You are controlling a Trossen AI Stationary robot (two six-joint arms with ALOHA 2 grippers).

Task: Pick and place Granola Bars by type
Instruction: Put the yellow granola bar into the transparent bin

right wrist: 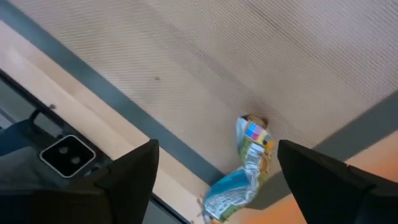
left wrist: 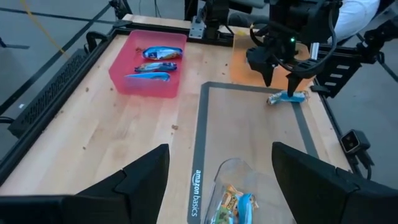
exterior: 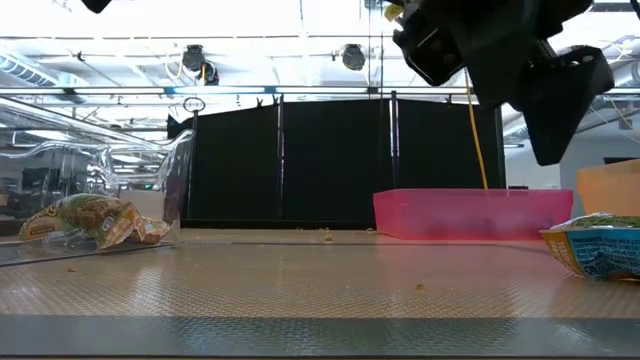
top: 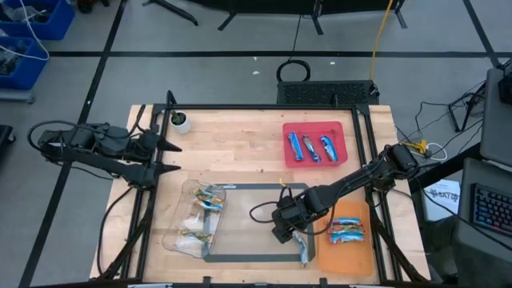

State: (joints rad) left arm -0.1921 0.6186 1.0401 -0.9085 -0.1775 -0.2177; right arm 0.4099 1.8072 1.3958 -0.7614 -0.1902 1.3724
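- High view: right gripper [top: 293,234] hangs over the mat's near-right edge, just above a blue bar [top: 302,250]; left gripper [top: 166,158] waits at the table's left.
- Low view: bar [exterior: 596,248] lies flat, untouched.
- Left wrist view: right fingers spread, empty.
- Right wrist view: bar [right wrist: 244,168] lies crumpled across the mat border; risk: a finger could catch the border or push the bar aside.

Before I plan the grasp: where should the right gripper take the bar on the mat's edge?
Probably across its middle, from straight above. The bar lies flat on the grey mat's border, with crinkled ends. The right gripper hangs open just above it; its fingers could close on the bar's long sides.
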